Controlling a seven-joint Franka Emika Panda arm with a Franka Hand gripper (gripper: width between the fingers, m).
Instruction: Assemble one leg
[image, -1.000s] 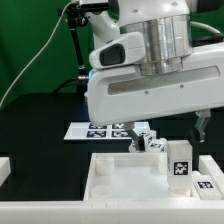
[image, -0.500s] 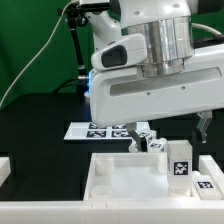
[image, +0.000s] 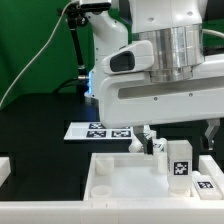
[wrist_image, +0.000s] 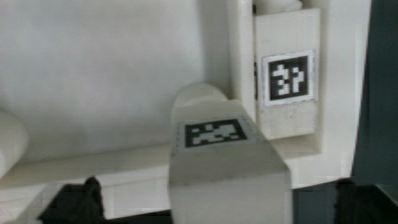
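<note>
In the wrist view a white leg (wrist_image: 228, 160) with a square tag on its end stands up between my gripper's (wrist_image: 222, 205) two dark fingertips (wrist_image: 80, 200). A gap shows on each side of it, so the jaws are open around it without touching. A second tagged leg (wrist_image: 288, 80) lies along the tabletop's raised wall (wrist_image: 228, 50). In the exterior view an upright tagged leg (image: 181, 162) stands at the white tabletop's (image: 110, 175) right side. The gripper is in plain view; both dark fingers show, one on each side of the leg.
More tagged white parts (image: 155, 145) sit behind the tabletop, and another (image: 205, 183) at its right edge. The marker board (image: 100, 130) lies on the black table behind them. A white block (image: 4, 168) is at the exterior view's left edge. The arm's housing (image: 160, 90) fills the middle.
The arm has shifted toward the exterior view's right, and its dark fingers have moved right and slightly lower. The parts on the table have not moved.
</note>
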